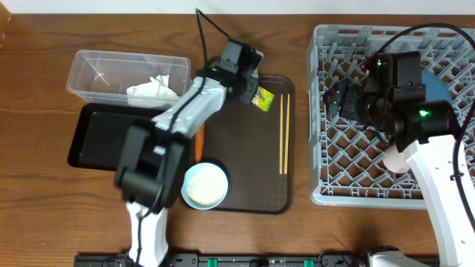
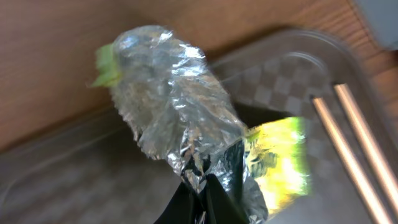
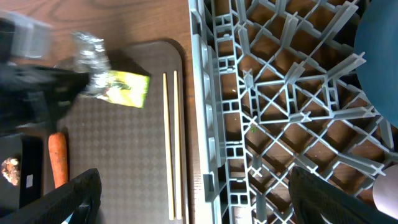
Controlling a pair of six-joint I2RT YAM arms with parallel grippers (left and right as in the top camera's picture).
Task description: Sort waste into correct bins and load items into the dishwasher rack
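Note:
My left gripper (image 1: 249,80) is shut on a crumpled yellow-green wrapper (image 1: 263,97) with a silver foil inside (image 2: 177,102), held just over the far end of the brown serving tray (image 1: 252,200); it also shows in the right wrist view (image 3: 124,87). The chopsticks (image 1: 283,133) lie on the tray's right side. A carrot (image 1: 199,142) and a white bowl (image 1: 205,185) holding rice are on the tray's left. My right gripper (image 3: 199,199) is open and empty above the left wall of the grey rack (image 1: 320,111). A blue plate (image 1: 439,83) and a pink cup (image 1: 395,158) are in the rack.
The clear tub (image 1: 93,70) at the back left holds white tissue (image 1: 152,90). The black tray (image 1: 93,141) lies in front of it, with a brown lump (image 3: 9,169) inside. My left arm partly hides the tray's left side.

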